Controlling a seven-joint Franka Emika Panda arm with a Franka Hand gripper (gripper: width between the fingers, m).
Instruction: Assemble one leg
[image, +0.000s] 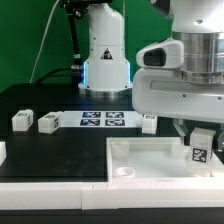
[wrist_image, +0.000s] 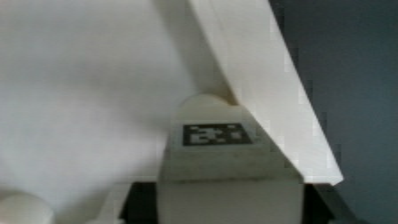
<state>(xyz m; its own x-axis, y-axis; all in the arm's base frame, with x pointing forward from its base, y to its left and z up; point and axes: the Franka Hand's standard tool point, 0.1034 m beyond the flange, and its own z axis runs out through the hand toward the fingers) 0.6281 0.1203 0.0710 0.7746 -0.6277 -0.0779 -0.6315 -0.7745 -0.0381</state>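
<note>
Step in hand: while we hold one leg (image: 200, 147) in the tray-like top (image: 150, 160), we judge that we are in the fastening stage, with it already in a corner socket at the exterior view's right.
End effector: our end effector (image: 201, 133) is clamped on that leg; the wrist view shows the leg (wrist_image: 217, 150) seated between the dark fingers (wrist_image: 139, 203), marker tag facing the camera.
Leg position: we see it upright, low in the top's near right corner in the exterior view; how far it is screwed in, we cannot tell.
Wrist detail: the leg's rounded end sits just beside the raised rim (wrist_image: 258, 80) of the top, close to where the walls meet.
Other legs: two (image: 21, 120) (image: 47, 122) rest on the desk (image: 40, 100) at the exterior view's left, a third (image: 148, 122) at the marker board's right end.
Next move, as we judge it: we need to twist the leg in its socket, then open and grip it again.
Risk: a tilted twist could jam against the rim.
</note>
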